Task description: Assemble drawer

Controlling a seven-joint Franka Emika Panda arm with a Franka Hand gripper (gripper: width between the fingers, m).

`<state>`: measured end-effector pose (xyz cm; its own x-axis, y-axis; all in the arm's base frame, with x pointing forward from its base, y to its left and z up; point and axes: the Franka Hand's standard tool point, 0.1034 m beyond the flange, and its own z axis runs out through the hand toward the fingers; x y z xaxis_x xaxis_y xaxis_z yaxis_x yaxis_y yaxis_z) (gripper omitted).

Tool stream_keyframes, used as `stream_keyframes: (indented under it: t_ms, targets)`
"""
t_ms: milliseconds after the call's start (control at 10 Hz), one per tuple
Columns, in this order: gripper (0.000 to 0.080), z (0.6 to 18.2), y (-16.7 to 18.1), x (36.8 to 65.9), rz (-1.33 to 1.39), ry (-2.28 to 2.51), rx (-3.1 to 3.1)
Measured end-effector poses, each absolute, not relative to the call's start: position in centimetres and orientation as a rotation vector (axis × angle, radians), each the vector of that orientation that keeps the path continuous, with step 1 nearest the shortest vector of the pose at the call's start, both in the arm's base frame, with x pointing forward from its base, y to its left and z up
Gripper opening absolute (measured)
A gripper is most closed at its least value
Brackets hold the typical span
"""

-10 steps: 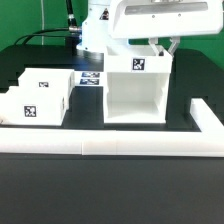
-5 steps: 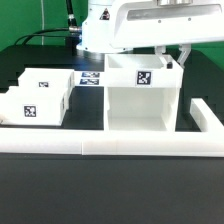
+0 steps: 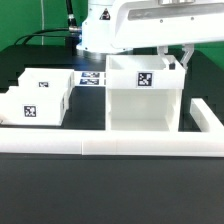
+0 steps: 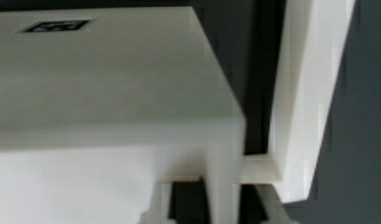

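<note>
The white box housing [image 3: 140, 105] stands at the centre right of the table, with a square tag on its upper part. My gripper [image 3: 176, 62] is at the housing's upper edge on the exterior view's right. In the wrist view the housing [image 4: 98, 100] fills most of the picture, with a tag near one corner. There my gripper [image 4: 222, 205] straddles one of its thin walls, with a finger close on each side. Two smaller white trays [image 3: 45, 85] [image 3: 28, 110] with tags sit together at the exterior view's left, apart from the housing.
The long low white border bar [image 3: 100, 147] runs along the front and turns back at the exterior view's right [image 3: 208, 118], close to the housing. The marker board [image 3: 90, 78] lies behind, between the trays and the housing. The robot base stands at the back.
Between one second and half a second ago the housing shifted toward the exterior view's right with my gripper on it and now looks wider. Both have moved slightly further right since.
</note>
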<state>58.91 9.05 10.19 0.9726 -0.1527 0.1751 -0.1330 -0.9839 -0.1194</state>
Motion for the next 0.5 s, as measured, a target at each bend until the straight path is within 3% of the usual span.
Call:
stream_keyframes:
  t_ms: [500]
  targets:
    - [0.0039, 10.7, 10.3, 59.2, -0.261, 0.933, -2.818]
